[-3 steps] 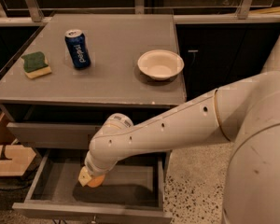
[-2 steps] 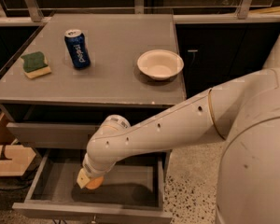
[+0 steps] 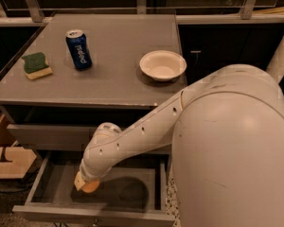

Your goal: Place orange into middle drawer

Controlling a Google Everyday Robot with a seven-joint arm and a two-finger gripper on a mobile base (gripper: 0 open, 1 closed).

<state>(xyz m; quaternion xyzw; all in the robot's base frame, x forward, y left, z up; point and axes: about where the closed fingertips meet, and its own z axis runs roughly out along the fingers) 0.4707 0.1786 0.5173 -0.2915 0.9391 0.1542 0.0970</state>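
Camera view, the only one. Showed the grey cabinet from above and in front, with the middle drawer pulled open at 7 o'clock of the frame, directly below the shut drawer front of the tier above. Showed the white arm running from the robot's bulky body at 4 o'clock, down and towards 8 o'clock into the open drawer. Placed the gripper inside the drawer, over the left half of its dark grey floor and near the front wall. Had the gripper closed on the orange, the fruit pinched at the tip, only its lower part showing beneath a pale finger pad; could not tell whether the orange touched the drawer floor. Showed a dark shadow on that floor at 3 o'clock from the orange. Carried on the cabinet top: a blue soda can upright at 11 o'clock of the frame, a green and yellow sponge at 8 o'clock from the can near the left edge, and an empty white bowl at 3 o'clock from the can, well apart from it, near the right edge.
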